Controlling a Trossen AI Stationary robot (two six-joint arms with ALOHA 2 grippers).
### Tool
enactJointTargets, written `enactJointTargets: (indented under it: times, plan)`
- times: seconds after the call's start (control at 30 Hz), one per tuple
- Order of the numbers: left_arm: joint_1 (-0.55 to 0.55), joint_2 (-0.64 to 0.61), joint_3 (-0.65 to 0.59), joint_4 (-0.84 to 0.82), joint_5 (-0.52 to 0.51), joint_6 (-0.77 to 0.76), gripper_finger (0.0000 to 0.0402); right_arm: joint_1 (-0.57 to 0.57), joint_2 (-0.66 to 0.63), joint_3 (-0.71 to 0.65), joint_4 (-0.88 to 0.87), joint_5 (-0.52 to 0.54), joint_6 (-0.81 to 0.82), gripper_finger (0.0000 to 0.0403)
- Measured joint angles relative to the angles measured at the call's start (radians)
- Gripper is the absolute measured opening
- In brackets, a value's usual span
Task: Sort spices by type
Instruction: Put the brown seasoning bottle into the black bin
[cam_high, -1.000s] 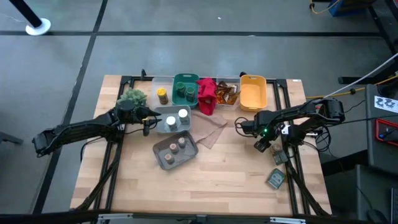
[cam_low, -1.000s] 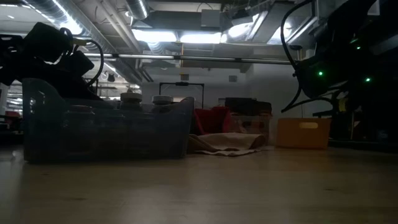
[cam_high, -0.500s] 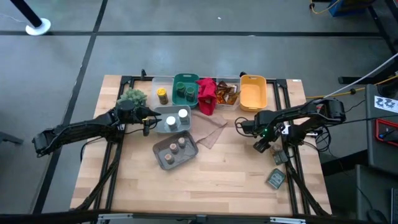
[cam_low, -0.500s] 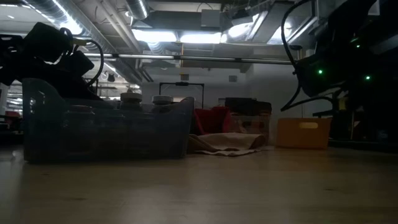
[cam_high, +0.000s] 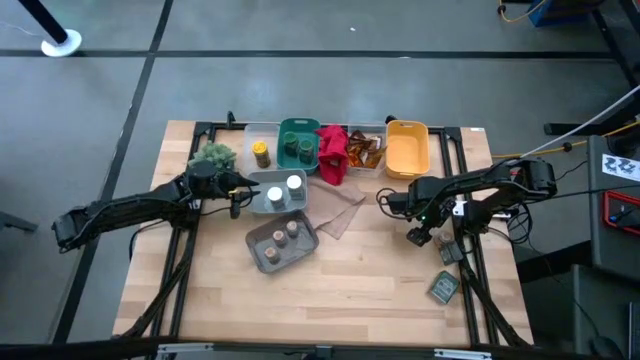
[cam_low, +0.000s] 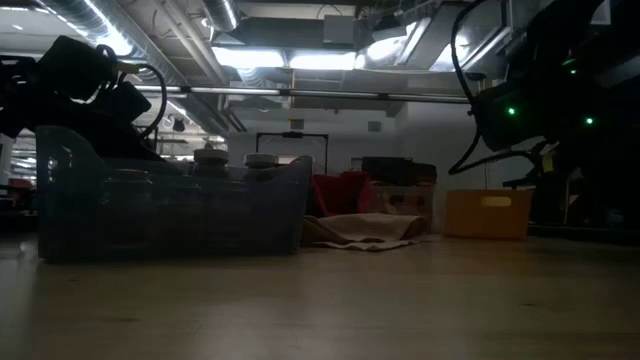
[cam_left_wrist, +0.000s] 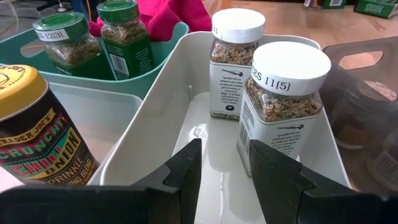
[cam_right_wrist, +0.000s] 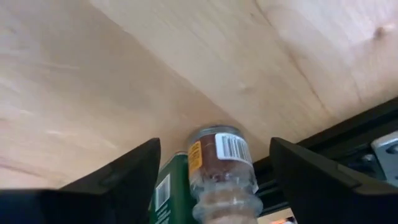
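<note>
A: What's sorted on the table (cam_high: 350, 290)?
B: Back row: clear bin with a yellow-lidded jar (cam_high: 260, 153), teal bin with two green-lidded jars (cam_high: 296, 147), clear bin with orange-brown packets (cam_high: 366, 150), and a yellow bin (cam_high: 407, 150). The white tray (cam_left_wrist: 186, 130) holds two white-lidded jars (cam_left_wrist: 286, 99) of mixed seasoning, standing upright side by side. The grey tray (cam_high: 281, 243) has three tan-lidded jars (cam_high: 285, 233).
A: Left gripper (cam_left_wrist: 222, 168)?
B: Sits at the near end of the white tray, fingers narrowly parted, nothing between them.
A: Right gripper (cam_right_wrist: 211, 174)?
B: Over the right edge of the table, jaws spread wide. A small glass jar (cam_right_wrist: 221, 163) of brown spice with a barcode label sits between the fingers, not gripped. A dark green packet (cam_right_wrist: 166, 190) is just beside it.
A: Anything loose?
B: Another dark green packet (cam_high: 444, 288) lies near the front right corner.
</note>
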Motion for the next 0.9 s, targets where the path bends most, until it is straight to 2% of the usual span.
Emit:
enactJointTargets:
  times: [0.2,0.43,0.67,0.9]
  plan:
    - [0.0,0.0,0.0,0.0,0.0,0.006,0.0127,0.001,0.0,0.089,-0.102,0.046,-0.035,0.0303]
    - [0.0,0.0,0.0,0.001,-0.002,-0.014,0.0127,0.015,0.011,0.126,-0.202,0.063,-0.047,0.0303]
    - [0.0,0.0,0.0,0.0,-0.001,-0.001,0.0127,0.121,0.023,0.126,-0.207,0.034,-0.043,0.0303]
    - [0.0,0.0,0.0,0.0,0.0,0.007,0.0127,0.215,0.087,0.125,-0.203,0.043,-0.023,0.0303]
